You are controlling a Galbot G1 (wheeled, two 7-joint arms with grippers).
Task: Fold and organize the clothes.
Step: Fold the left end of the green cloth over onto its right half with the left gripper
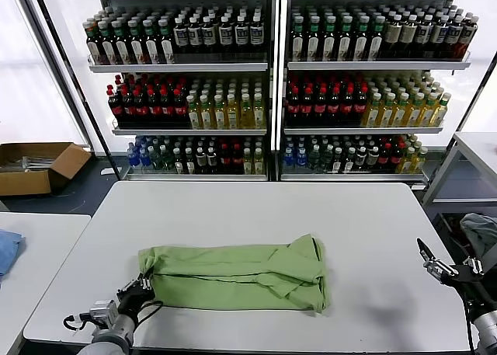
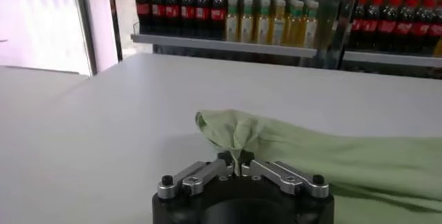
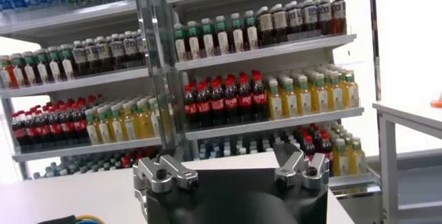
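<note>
At the left, the left gripper [image 1: 144, 287] sits low at the near left corner of the white rectangular table [image 1: 233, 207], its fingers pinched together on a bunched tuck of the light green cotton shirt [image 1: 237, 273]. In the left wrist view the cloth rises in a puckered peak from between the fingertips [image 2: 226, 157], then spreads away from them in soft folds. The shirt lies partly folded into a long band across the near middle of the table, running rightward from the fingers.

The fabric looks light, limp and not slippery; it should drape and trail rather than hold a shape, so a corner or hem pinch like this one is the likely best hold, and a lift would probably drag the rest along.

Beyond the fingertips the tabletop is bare up to its far edge, giving room to carry the corner over. The near table edge is close behind the gripper.

At the right, the right gripper [image 1: 443, 268] hangs off the table's right edge, well apart from the shirt, fingers spread wide and empty.
</note>
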